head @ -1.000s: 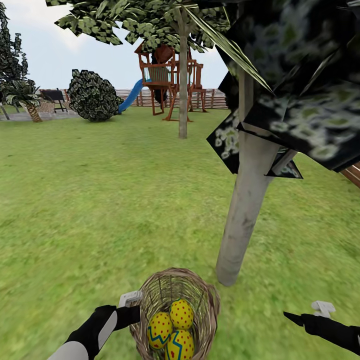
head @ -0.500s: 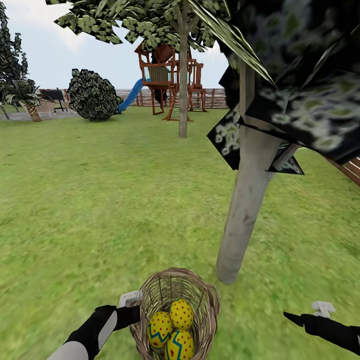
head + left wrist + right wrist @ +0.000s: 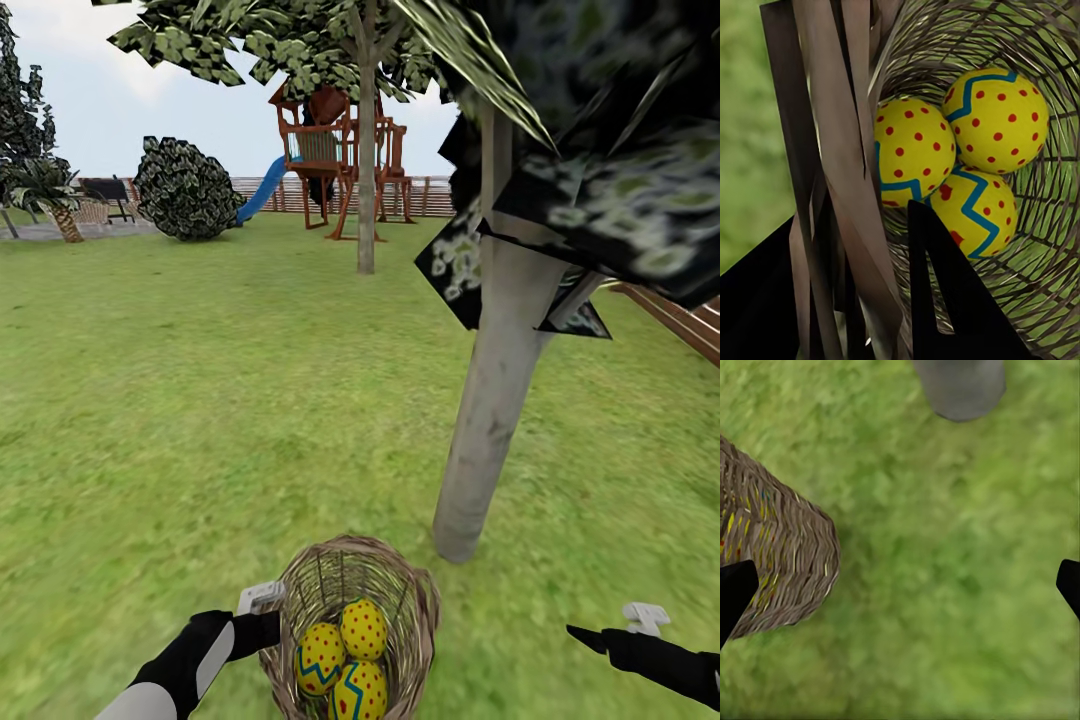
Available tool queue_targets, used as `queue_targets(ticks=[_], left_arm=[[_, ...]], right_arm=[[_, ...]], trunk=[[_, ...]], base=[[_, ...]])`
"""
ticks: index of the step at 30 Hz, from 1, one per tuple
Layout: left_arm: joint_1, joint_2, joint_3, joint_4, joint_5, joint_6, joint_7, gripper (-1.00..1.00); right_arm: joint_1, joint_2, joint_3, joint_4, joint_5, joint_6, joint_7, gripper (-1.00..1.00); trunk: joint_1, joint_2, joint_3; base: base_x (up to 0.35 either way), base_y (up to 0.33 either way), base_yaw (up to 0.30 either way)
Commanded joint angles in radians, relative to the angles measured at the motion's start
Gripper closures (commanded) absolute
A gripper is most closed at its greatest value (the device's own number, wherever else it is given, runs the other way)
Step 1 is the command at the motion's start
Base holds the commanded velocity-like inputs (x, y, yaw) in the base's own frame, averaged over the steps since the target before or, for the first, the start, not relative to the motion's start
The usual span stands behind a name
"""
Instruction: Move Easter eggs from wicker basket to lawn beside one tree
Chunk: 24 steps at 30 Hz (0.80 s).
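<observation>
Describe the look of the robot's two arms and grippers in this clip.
Both arms are glossy black. The left arm has a pale grey panel on its forearm and a small white block at the wrist. The right arm carries a similar white fitting. The gripper fingers are flat, black and pointed.

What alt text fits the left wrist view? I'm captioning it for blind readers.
Three yellow Easter eggs with red dots and blue zigzag bands lie clustered, touching, inside a brown wicker basket. The left hand straddles the basket's rim, one dark finger inside near the eggs, green lawn blurred behind.

Left arm low, forearm angled inward; left claw (image 3: 272, 612) clamped on wicker basket (image 3: 400, 585) rim. Right arm low at side; right claw (image 3: 900, 585) spread wide, holding nothing.
</observation>
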Motion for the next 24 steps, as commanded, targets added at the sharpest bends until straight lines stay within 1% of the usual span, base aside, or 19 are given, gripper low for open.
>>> queue_targets(ticks=[1, 24], left_arm=[[0.000, -0.001, 0.009, -0.002, 0.011, 0.009, -0.003, 1.00], [0.000, -0.001, 0.009, -0.002, 0.011, 0.009, -0.003, 1.00]], right_arm=[[-0.001, 0.001, -0.008, -0.001, 0.004, 0.010, 0.007, -1.00], [-0.001, 0.000, -0.008, -0.001, 0.004, 0.010, 0.006, -1.00]], trunk=[[0.004, -0.008, -0.004], [0.092, -0.169, -0.076]], base=[[0.000, 0.000, 0.000], [0.000, 0.000, 0.000]])
